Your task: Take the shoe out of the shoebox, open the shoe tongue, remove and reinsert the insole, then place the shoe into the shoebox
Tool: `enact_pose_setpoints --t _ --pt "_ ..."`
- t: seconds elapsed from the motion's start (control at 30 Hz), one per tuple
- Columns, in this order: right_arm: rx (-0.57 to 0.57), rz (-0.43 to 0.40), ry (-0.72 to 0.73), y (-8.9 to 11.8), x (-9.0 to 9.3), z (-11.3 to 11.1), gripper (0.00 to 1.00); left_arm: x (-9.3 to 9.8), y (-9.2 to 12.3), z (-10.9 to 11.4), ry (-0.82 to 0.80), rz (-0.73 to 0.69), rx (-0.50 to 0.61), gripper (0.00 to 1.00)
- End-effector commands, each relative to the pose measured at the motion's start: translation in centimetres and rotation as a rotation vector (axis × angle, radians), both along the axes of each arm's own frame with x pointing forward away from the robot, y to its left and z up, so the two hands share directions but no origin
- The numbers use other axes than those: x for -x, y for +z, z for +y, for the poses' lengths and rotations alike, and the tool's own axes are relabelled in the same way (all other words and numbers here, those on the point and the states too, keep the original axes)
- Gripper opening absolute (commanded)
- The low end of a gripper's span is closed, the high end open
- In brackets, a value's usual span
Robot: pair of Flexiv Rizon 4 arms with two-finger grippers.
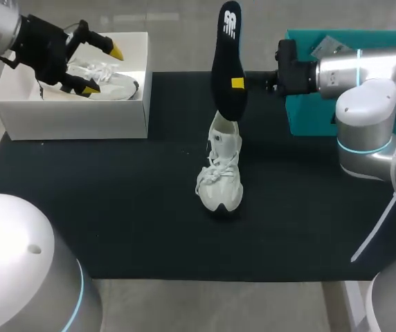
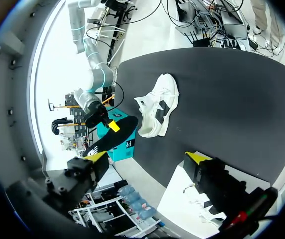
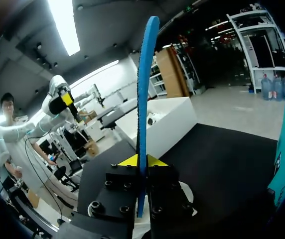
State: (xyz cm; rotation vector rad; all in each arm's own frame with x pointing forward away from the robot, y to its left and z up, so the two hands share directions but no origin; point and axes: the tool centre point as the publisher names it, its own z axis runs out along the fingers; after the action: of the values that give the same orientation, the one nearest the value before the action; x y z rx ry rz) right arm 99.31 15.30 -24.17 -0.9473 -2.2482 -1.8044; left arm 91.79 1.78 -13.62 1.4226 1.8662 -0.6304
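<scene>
**A:** What sits closest?

**B:** The shoe (image 1: 220, 181), upright on its sole on the black mat (image 1: 115, 207) in the middle of the frame. Its toe points to the lower edge and its heel points away. It is out of the box, so that step looks done.

**A:** And the insole?

**B:** Just beyond, above the heel. The right gripper (image 3: 142, 162) enters from the right edge and has both yellow tips pressed onto the insole (image 1: 227, 62) from two sides, pinching it partway up. The insole stands nearly vertical with its lower end at the shoe's opening. I can't tell whether it touches inside or is just over it.

**A:** Why vertical?

**B:** My guess is that a long, floppy sheet passes that narrow mouth only end-on. I can't judge whether it's heading out or in.

**A:** The other arm?

**B:** Farther back, upper left. The left gripper (image 1: 104, 69) hangs over the white shoebox (image 1: 73, 119) with its fingers spread wide, holding nothing. A second pale shoe (image 1: 111, 83) lies in the box beneath it.

**A:** Why there?

**B:** Probably to stay out of the way of the insole work. But nothing steadies the standing shoe, so a dragging insole could tip it.

**A:** Anything further?

**B:** A teal box (image 1: 309, 117) at the upper right, behind the right arm
</scene>
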Motion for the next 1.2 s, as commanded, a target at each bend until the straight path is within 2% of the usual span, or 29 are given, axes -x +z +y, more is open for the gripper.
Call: enact_pose_setpoints --t 0.03,0.2,0.53,0.97,1.2 --pt "0.002 -0.029 0.019 -1.8 -1.2 1.2 0.0 0.0 0.0 0.0 0.001 0.0 -0.003 1.0" --pt "0.021 -0.043 0.032 -2.7 -1.7 1.8 0.0 0.0 0.0 0.0 0.001 0.0 -0.003 1.0" --pt "0.022 -0.075 0.024 -4.6 -1.1 1.5 0.0 0.0 0.0 0.0 0.001 0.0 -0.003 1.0" --pt "-0.006 -0.065 0.001 -6.6 -1.2 0.9 0.0 0.0 0.0 0.0 0.001 0.0 -0.003 1.0" --pt "-0.015 -0.024 0.005 -7.7 -0.6 0.9 0.0 0.0 0.0 0.0 0.001 0.0 -0.003 1.0"
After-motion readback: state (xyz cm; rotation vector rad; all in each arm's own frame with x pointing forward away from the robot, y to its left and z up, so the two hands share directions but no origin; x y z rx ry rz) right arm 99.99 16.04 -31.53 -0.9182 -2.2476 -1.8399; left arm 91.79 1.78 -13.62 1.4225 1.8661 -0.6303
